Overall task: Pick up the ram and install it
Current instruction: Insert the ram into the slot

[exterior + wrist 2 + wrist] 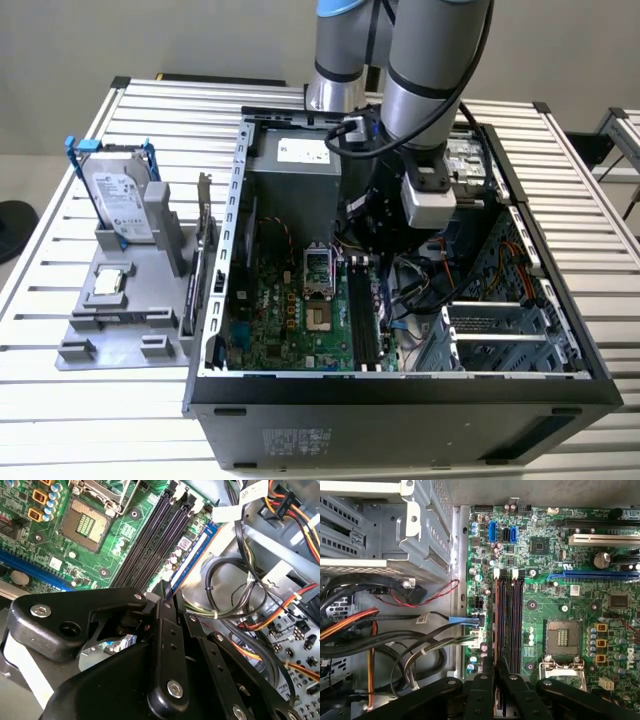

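Observation:
The ram (495, 625) is a thin stick seen edge-on, standing along the outermost of the black memory slots (510, 625) on the green motherboard. In the second wrist view its bluish face (192, 557) runs beside the same slots (155, 540). My gripper (495, 672) is shut on the ram, with its black fingers (482, 682) closing on both sides of the stick. In the second wrist view the gripper (166, 587) meets the near end of the stick. The exterior view shows the gripper (378, 258) lowered inside the open computer case, above the slots.
The bare processor socket (562, 637) lies just beside the slots. Bundled cables (395, 640) and the metal drive cage (385, 535) crowd the other side. Outside the case, a grey fixture (130, 330) at the exterior view's left holds a hard drive (120, 200) and a square chip (108, 283).

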